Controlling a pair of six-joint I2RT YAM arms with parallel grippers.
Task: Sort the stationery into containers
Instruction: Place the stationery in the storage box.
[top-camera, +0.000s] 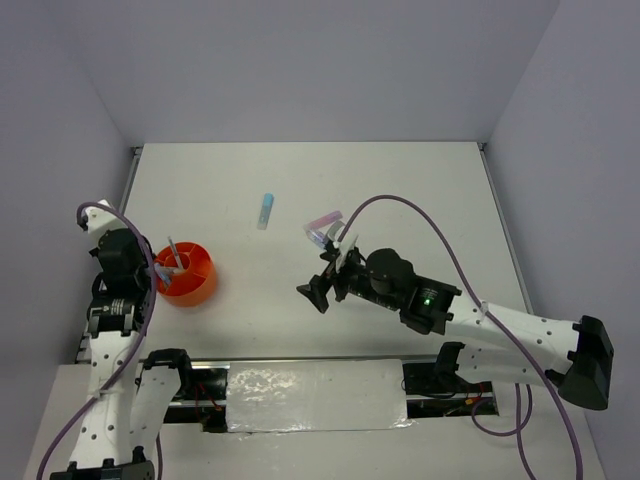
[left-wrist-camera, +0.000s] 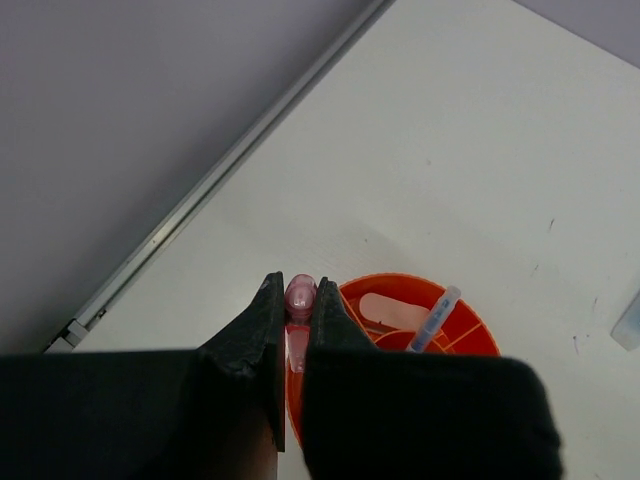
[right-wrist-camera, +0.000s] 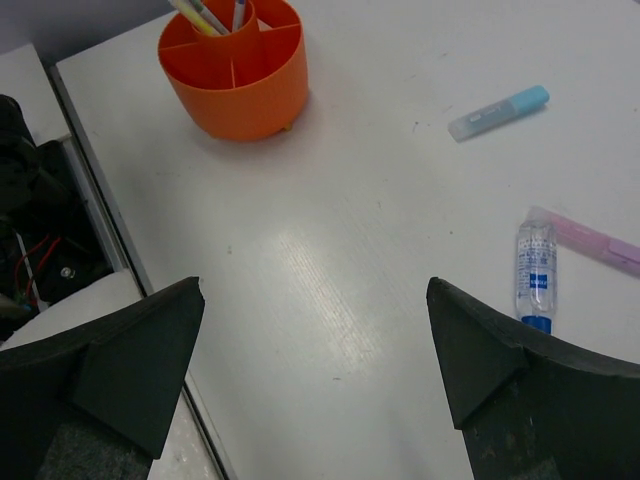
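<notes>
Where the left end effector (left-wrist-camera: 297, 300) stood: over the near rim of the orange cup (left-wrist-camera: 478, 330), jaws narrow and clamped on the held pink piece (left-wrist-camera: 300, 290).
Held piece axis: ran along the fingers, tip pointing outward.
Cup bearing: just below and ahead-right of the left end effector; release was judged to need a small shift that way.
Right end effector (right-wrist-camera: 312, 300): jaws wide, holding nothing.
Loose stationery: clear blue-tipped pen (right-wrist-camera: 535, 275) lay ahead-right, long axis pointing ahead; loose pink piece (right-wrist-camera: 595, 240) just beside it; light blue piece (right-wrist-camera: 500, 110) farther ahead.
Nearer arm: right for loose items, left for the cup.
</notes>
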